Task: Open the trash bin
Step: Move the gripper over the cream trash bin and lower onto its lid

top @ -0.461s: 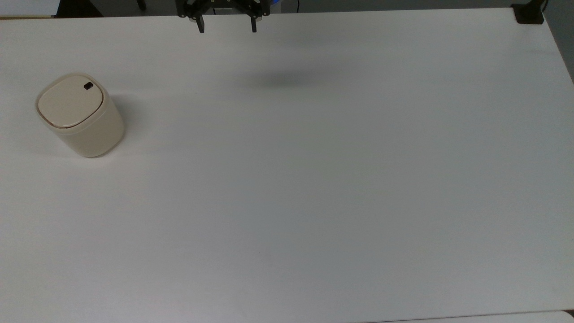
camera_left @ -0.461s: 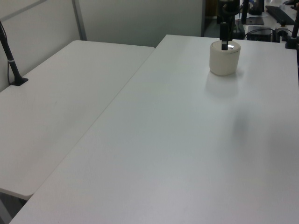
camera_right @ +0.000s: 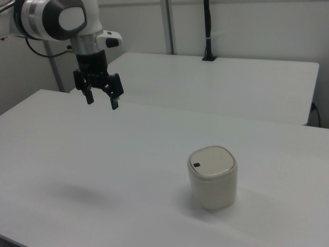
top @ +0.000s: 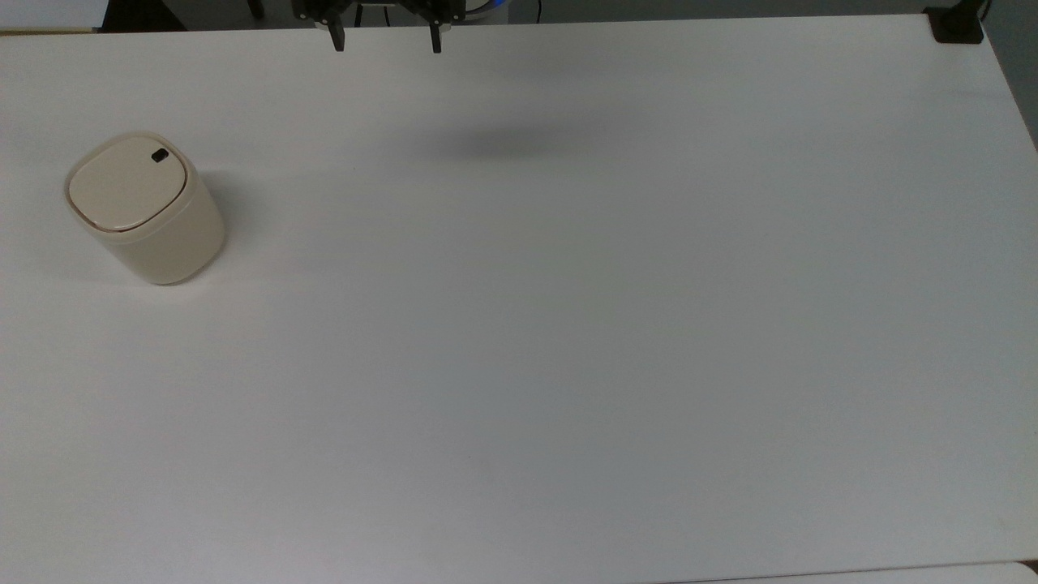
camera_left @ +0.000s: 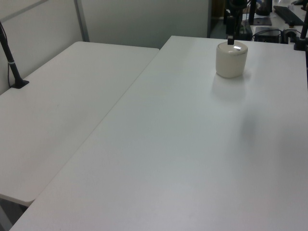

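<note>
The trash bin point(top: 144, 208) is a small cream-beige tub with a flat lid lying shut, a thin brown rim line and a small dark latch point(top: 160, 155). It stands at the top view's left, at the far end of the table in the left view point(camera_left: 231, 58), and at the lower right of the right view point(camera_right: 212, 176). My gripper point(top: 387, 42) hangs open and empty high above the table's far edge in the top view, well to the right of the bin. In the right view the gripper point(camera_right: 102, 100) is up and to the left of the bin.
The white table point(top: 568, 308) carries the bin. A second white table point(camera_left: 57, 110) adjoins it on the left view's left, with a black post point(camera_left: 12, 60) clamped to it. Another black mount point(top: 955, 26) sits at the top view's upper right corner.
The gripper has shifted to the left and toward the top edge in the top view, and risen in the left view. The bin has not moved and its lid stays shut.
</note>
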Motion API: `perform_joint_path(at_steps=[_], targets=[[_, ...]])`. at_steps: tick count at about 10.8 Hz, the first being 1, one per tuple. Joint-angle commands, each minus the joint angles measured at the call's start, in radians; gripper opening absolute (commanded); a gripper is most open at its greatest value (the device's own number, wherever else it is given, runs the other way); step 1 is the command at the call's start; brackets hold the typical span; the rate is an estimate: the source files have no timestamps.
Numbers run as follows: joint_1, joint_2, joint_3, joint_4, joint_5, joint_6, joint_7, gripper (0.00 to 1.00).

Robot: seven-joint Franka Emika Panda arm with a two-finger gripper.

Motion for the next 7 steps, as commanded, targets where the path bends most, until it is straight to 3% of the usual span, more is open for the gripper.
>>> perform_joint_path(at_steps=[1,3,5,7], targets=[[0.002,-0.009,-0.002,-0.004,-0.011,-0.004,-0.027,0.80],[0.000,-0.003,-0.004,-0.003,-0.011,-0.004,-0.011,0.42],[0.002,0.002,-0.039,0.020,-0.027,-0.003,0.095,0.26],[0.000,0.038,-0.077,0.043,-0.108,0.041,0.290,0.22]])
